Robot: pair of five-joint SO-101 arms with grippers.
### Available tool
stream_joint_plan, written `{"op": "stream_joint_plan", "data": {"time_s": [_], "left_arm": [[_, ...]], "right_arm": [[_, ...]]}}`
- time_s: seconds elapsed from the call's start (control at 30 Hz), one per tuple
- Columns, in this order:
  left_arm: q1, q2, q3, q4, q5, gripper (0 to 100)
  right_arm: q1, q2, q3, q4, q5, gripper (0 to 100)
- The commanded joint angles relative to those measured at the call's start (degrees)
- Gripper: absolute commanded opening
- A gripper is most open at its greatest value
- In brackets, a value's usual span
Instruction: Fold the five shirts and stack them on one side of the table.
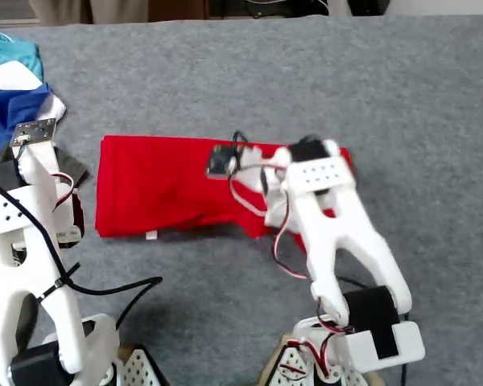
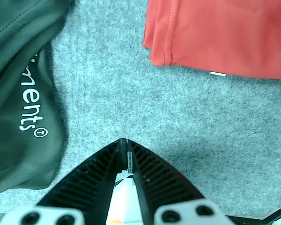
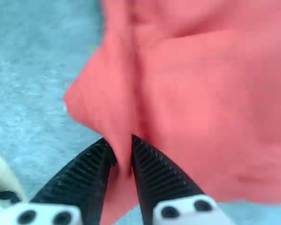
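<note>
Red shirt (image 1: 169,185) lies on the table (image 1: 386,96), long axis left to right; right gripper (image 3: 120,143) pinches a fold toward its right end, most cloth lying to the left; left gripper (image 2: 124,142), closed and empty, hangs just near of the shirt's left corner.

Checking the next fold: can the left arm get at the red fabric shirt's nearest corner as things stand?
Probably yes. The left gripper is shut above the bare grey felt table, and a corner of the red fabric shirt lies just ahead, nothing between; the dark green shirt lies aside.
</note>
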Motion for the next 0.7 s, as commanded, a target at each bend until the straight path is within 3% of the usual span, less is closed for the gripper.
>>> {"op": "stream_joint_plan", "data": {"time_s": [0.0, 0.67], "left_arm": [[-0.5, -0.4, -1.2, 0.7, -0.4, 2], [-0.5, -0.5, -1.2, 0.8, -0.4, 2]], "right_arm": [[1.5, 0.3, -7.7, 0.8, 0.3, 3.4], [1.7, 23.6, -33.0, 0.4, 14.2, 4.0]]}}
